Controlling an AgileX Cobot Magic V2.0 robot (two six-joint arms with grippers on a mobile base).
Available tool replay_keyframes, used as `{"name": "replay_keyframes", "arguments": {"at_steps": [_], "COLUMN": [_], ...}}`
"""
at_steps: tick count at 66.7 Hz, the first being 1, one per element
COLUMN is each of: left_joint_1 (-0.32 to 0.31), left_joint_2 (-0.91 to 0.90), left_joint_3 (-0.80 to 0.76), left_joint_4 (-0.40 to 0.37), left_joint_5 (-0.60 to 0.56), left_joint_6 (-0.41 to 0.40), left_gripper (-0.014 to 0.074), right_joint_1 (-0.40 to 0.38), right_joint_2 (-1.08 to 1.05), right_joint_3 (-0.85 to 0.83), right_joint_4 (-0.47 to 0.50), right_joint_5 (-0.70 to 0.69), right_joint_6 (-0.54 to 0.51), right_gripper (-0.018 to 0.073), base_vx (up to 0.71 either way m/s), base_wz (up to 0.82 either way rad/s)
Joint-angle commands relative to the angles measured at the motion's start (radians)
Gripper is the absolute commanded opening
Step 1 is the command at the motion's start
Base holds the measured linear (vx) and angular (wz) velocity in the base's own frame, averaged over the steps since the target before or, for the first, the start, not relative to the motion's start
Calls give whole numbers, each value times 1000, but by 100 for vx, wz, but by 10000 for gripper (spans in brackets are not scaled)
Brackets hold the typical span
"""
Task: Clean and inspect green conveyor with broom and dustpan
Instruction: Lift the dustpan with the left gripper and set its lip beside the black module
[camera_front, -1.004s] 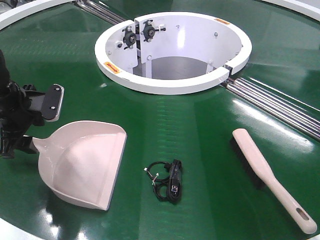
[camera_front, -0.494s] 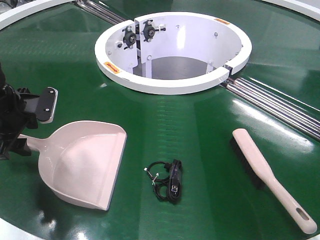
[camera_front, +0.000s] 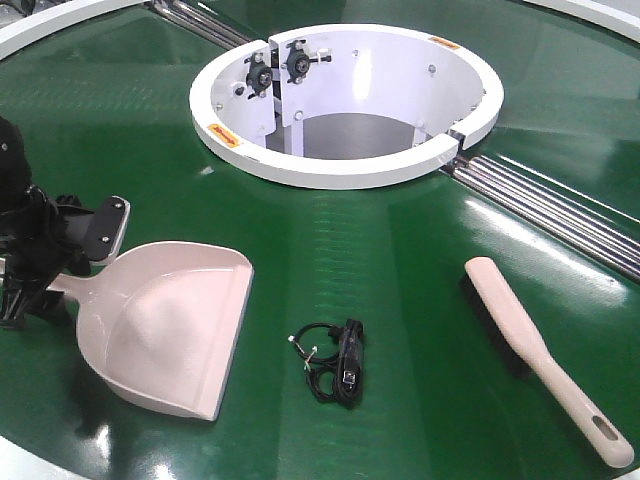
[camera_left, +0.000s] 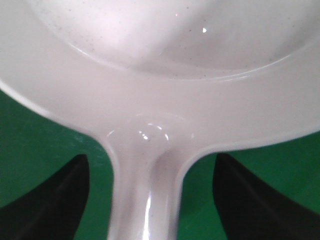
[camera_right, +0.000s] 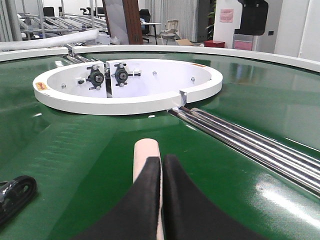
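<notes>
Compared with half a second earlier, the left gripper (camera_front: 65, 275) has shifted slightly right and down, closer to the scoop. The dustpan (camera_front: 165, 325), broom (camera_front: 530, 345) and black cord bundle (camera_front: 335, 365) have not moved.

Left gripper: wide. Its black fingers (camera_left: 55, 200) straddle the dustpan handle, with green belt visible on both sides of the handle.

Right gripper (camera_right: 162, 200): fingers pressed together, holding nothing. The rounded head end of the broom shows just beyond them.

The dustpan is beige-pink with raised side walls. It lies flat on the green conveyor (camera_front: 330, 260) at the near left. Its long axis runs left to right: handle to the left, flat front lip to the right, facing the cord bundle.

The broom is beige with dark bristles along its left edge. It lies at the near right, well apart from the dustpan. Its long axis runs diagonally, head at the upper left and hang hole at the lower right.

The white ring (camera_front: 340, 175) and metal rollers (camera_front: 560, 205) lie beyond.
</notes>
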Motion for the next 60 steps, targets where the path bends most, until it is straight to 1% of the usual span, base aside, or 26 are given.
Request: {"name": "replay_keyframes", "arguments": {"at_steps": [1,9,14,23,27,32,39,45,60], "left_joint_1": [2,2,2,2,2,1,-4,-25,-95], "left_joint_2": [-32,-32,-41,-74,-93,-119,-148,-165,-165], "left_joint_3": [-27,-27,-27,-27,-27,-27,-27,-28,-28], "left_joint_4": [-4,-3,13,10,8,-11,-71,-121,-121], "left_joint_5": [15,19,26,33,34,31,15,1,11], "left_joint_6": [6,6,5,5,1,0,-4,-4,-6], "left_gripper": [429,309,211,48,-9,-8,-8,-8,-8], "right_joint_1": [-5,-5,-5,-5,-5,-5,-5,-5,-5], "right_joint_2": [-18,-18,-18,-18,-18,-18,-18,-18,-18], "right_joint_3": [22,22,22,22,22,22,22,22,22], "right_joint_4": [-4,-4,-4,-4,-4,-4,-4,-4,-4], "right_joint_5": [-69,-69,-69,-69,-69,-69,-69,-69,-69], "right_joint_6": [-6,-6,-6,-6,-6,-6,-6,-6,-6], "right_gripper": [-9,-9,-9,-9,-9,-9,-9,-9,-9], "base_vx": [0,0,0,0,0,0,0,0,0], "base_wz": [0,0,0,0,0,0,0,0,0]}}
